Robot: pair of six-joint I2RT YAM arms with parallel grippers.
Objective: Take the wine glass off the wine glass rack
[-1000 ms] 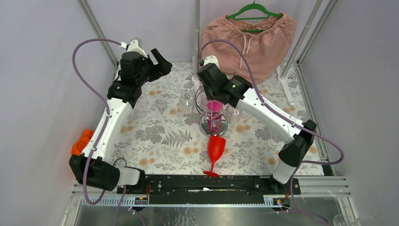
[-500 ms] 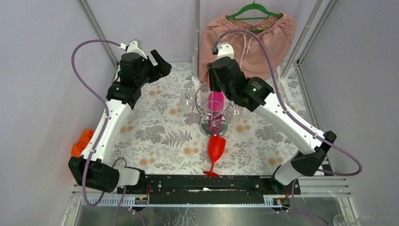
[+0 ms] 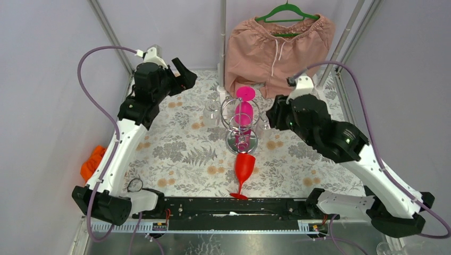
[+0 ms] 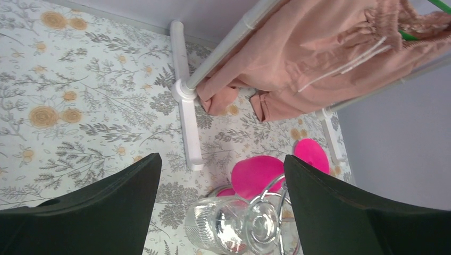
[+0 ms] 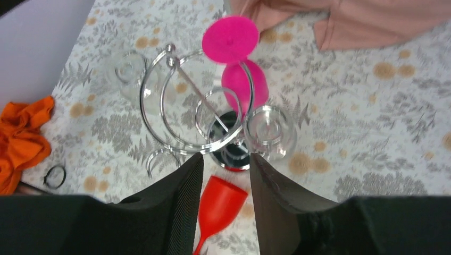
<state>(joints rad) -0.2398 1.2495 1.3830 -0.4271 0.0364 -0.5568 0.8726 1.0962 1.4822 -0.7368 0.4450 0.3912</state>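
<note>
The wine glass rack [image 3: 240, 123] stands mid-table, a chrome wire stand on a round mirror base. A pink wine glass [image 3: 244, 109] hangs upside down in its loops, foot uppermost. Clear glasses [image 3: 211, 113] hang at the rack's left and right. A red wine glass [image 3: 243, 169] lies on the cloth in front of it. My right gripper [image 3: 272, 116] is open just right of the rack and holds nothing. In the right wrist view the right gripper [image 5: 226, 159] looks down on the rack [image 5: 181, 101], pink glass [image 5: 243, 79] and red glass [image 5: 220, 204]. My left gripper [image 3: 183, 77] hangs open, back left; its view shows the left gripper [image 4: 220, 204] off to the back left of a clear glass [image 4: 231, 228].
Pink shorts [image 3: 279, 45] hang on a green hanger from a white rail stand [image 4: 185, 114] at the back. An orange cloth [image 3: 93, 159] lies at the left edge and a small black ring [image 3: 134, 184] near the left arm's base. Metal frame posts stand at the back corners.
My right gripper has opened and drawn back from over the rack to its right side. The pink glass stays hanging on the rack, its foot now in view. The left arm barely moved.
</note>
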